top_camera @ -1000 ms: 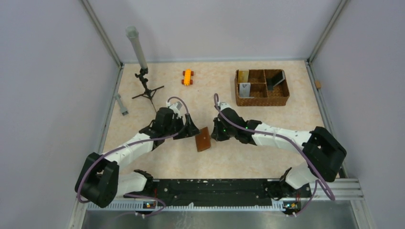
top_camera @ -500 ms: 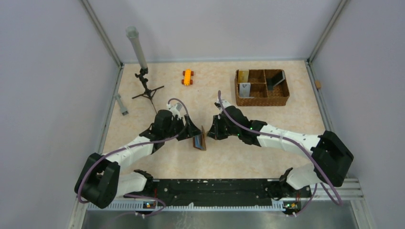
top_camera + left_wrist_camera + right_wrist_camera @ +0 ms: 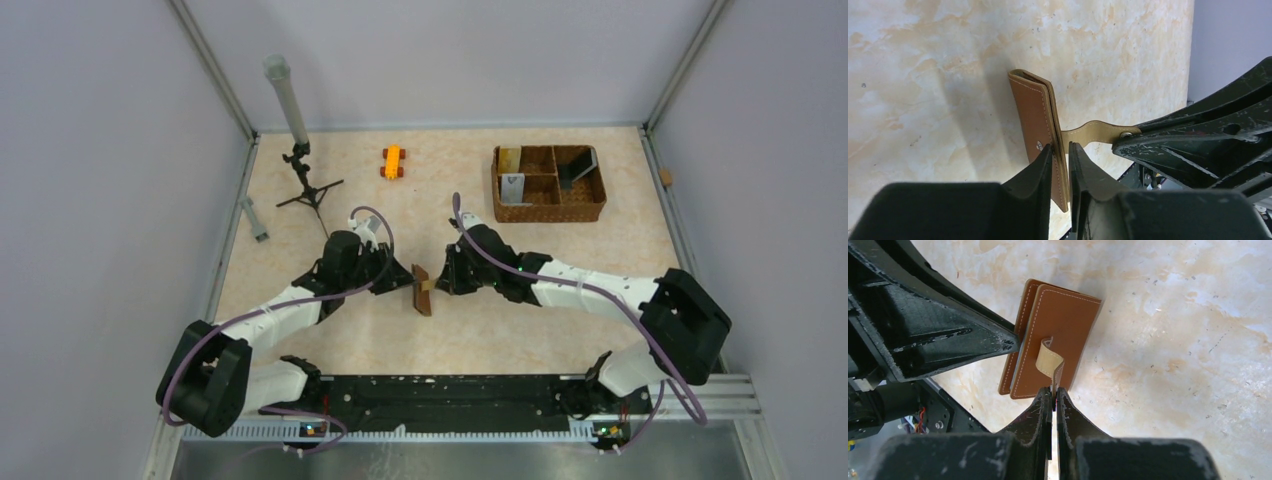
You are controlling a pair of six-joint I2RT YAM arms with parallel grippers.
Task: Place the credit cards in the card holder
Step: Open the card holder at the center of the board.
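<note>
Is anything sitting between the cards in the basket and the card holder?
Only the right gripper, pinching the tab of the card holder, sits on that line from the basket. The left gripper clamps the holder, which is folded shut.

Legend, all three views: I am reading no text, label, brand, number or sign anywhere. The wallet (image 3: 1058, 325) is showing only stitched leather, a small round mark and a metal stud on its faces and strap. The cards (image 3: 512, 187) standing in the basket (image 3: 548, 212) are appearing too small for any print on them to be made out.
</note>
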